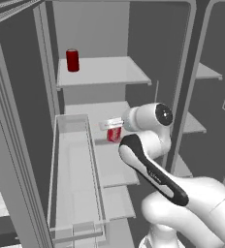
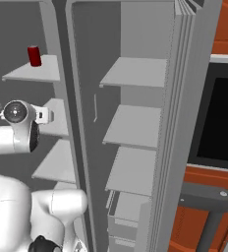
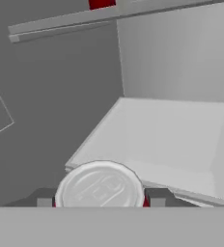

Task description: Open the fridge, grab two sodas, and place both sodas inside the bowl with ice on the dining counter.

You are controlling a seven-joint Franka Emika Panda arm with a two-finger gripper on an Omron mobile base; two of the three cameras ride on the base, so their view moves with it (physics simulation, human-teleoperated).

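Fridge [image 1: 32, 121] standing open, both doors swung wide, pale shelves bare except for 2 red cans. Claw [image 1: 113, 127] reaching inside at the middle shelf [image 3: 172, 135], pinching 1 soda [image 1: 114, 134] from both sides near the top; silver lid [image 3: 100, 187] sitting right between the dark finger tips in the hand view, so the grip looks centred. Can kept upright, probably to come out of the shelf without catching the clear bin [image 1: 75, 179] just beside it on the door. Second soda [image 1: 72, 60] upright on the top shelf, near its left end, well apart from the claw, not yet touched. Next, likely: pulling the held can out and carrying it away toward the bowl.
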